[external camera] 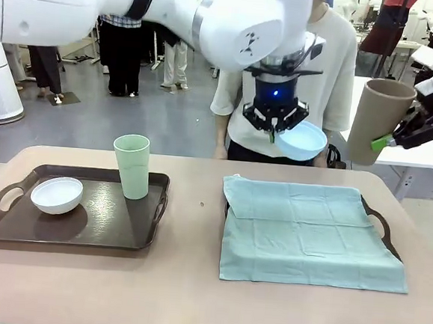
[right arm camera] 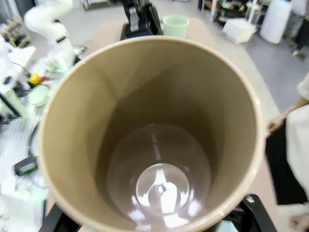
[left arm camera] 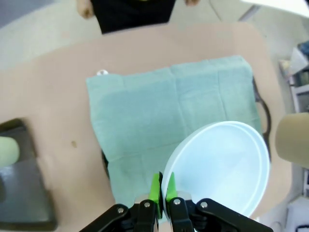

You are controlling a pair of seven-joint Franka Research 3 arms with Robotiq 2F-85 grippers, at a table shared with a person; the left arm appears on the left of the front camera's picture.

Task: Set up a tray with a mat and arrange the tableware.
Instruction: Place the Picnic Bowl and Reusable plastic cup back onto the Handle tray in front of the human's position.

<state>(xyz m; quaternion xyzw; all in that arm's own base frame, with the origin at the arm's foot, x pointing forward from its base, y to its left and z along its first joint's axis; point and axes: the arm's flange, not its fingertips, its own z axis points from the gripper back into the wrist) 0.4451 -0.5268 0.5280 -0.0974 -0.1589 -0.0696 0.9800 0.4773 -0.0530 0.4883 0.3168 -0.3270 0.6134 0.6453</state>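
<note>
At the tips of the left gripper (external camera: 272, 135), the green pads are pinched together on the rim of the light blue bowl (external camera: 302, 141), which hangs in the air with nothing under it. In the front view the bowl juts from the pads toward 4 o'clock, tilted, its hollow facing partly toward the camera. In the left wrist view it spreads from the pads toward 2 o'clock.

Straight down at 6 o'clock from this grip lies the pale green mat (external camera: 309, 229), spread flat over the right tray (external camera: 380, 224), whose dark handle peeks out at the mat's right edge. The wrist view looks down on the mat beneath the bowl, so I judge the coming move to be mostly a plain descent, with the bowl levelled before release.

Out at 3 o'clock from the bowl, the right gripper (external camera: 387, 142) is clamped on the tan tumbler (external camera: 377, 118), gripping low on its side. The tumbler is off the table, well above the mat's right end. Its long axis runs from about 7 to 1 o'clock, mouth uppermost. It will need righting, and the left arm is the nearer to setting down.

Far off at 9 o'clock on the table (external camera: 191, 295), the left tray (external camera: 106, 225) holds the white bowl (external camera: 56, 194) and, upright beside it, the pale green tumbler (external camera: 131, 166), both waiting.
</note>
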